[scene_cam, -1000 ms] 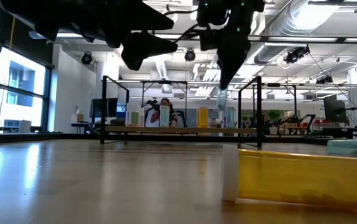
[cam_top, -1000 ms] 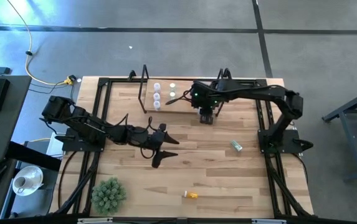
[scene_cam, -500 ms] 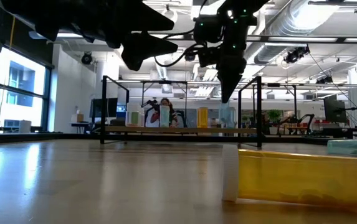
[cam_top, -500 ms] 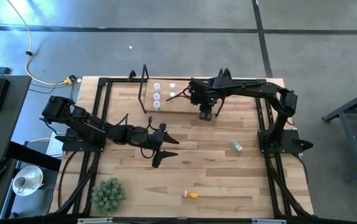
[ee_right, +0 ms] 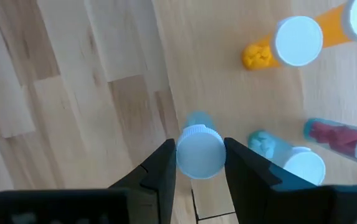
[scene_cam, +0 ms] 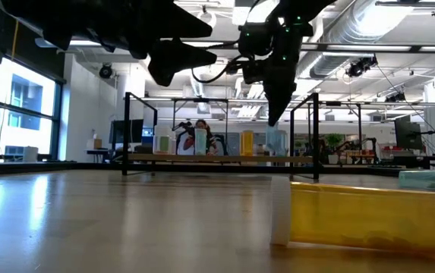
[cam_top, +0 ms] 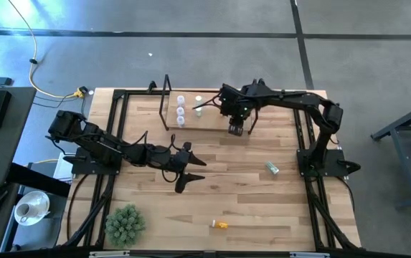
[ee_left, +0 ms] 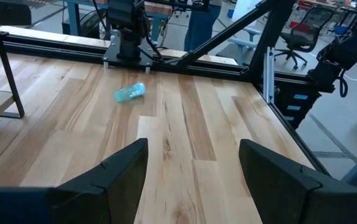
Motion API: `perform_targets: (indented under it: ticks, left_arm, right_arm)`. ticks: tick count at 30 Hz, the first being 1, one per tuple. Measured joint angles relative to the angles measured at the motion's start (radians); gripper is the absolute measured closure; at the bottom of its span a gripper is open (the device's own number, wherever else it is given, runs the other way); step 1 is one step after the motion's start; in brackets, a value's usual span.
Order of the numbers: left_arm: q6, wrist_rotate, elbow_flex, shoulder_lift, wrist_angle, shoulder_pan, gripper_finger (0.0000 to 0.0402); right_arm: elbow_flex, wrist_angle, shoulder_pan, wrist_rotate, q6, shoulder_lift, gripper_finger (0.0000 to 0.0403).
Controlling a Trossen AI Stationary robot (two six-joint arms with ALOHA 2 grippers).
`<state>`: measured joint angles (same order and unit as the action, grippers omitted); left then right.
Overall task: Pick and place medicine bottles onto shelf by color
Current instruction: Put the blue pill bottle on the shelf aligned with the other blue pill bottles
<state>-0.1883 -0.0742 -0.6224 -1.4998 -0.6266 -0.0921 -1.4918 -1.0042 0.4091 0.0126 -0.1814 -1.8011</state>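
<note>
The shelf stands at the table's far middle, with several small white-capped bottles upright on its left part. My right gripper points down over the shelf board, shut on a teal bottle; it also shows in the low view. My left gripper hovers open and empty over the table's middle. A teal bottle lies on its side on the table at the right, also in the left wrist view. An orange bottle lies on its side near the front edge. My right gripper pinches the teal bottle's white cap between its two fingers, one on either side. The fingers come from above, pointing down. The bottle stands upright below them, and its foot seems to rest on the shelf board.
A green spiky plant ball sits at the near left corner. Close to the held bottle stand an orange bottle, a teal one and a reddish one. Black frame rails run along the table's sides.
My right gripper has gone down and a little toward the table's far edge with the teal bottle. The bottle hung clear above the shelf board a second ago and now stands upright on it.
</note>
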Motion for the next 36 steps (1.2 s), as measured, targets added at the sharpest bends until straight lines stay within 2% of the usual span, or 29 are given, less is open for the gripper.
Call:
perform_targets:
  ticks: [23,31,36]
  left_arm:
    - [0.007,0.0,0.0,0.0,0.001,0.0,0.0159]
    - [0.007,0.0,0.0,0.0,0.001,0.0,0.0159]
    - [0.005,0.0,0.0,0.0,0.001,0.0,0.0159]
  right_arm:
    - [0.0,0.022,0.037,0.016,0.042,-0.027,0.0296]
    - [0.0,0.02,0.036,0.014,0.042,-0.027,0.0269]
    - [0.0,0.019,0.036,-0.025,0.046,-0.027,0.0251]
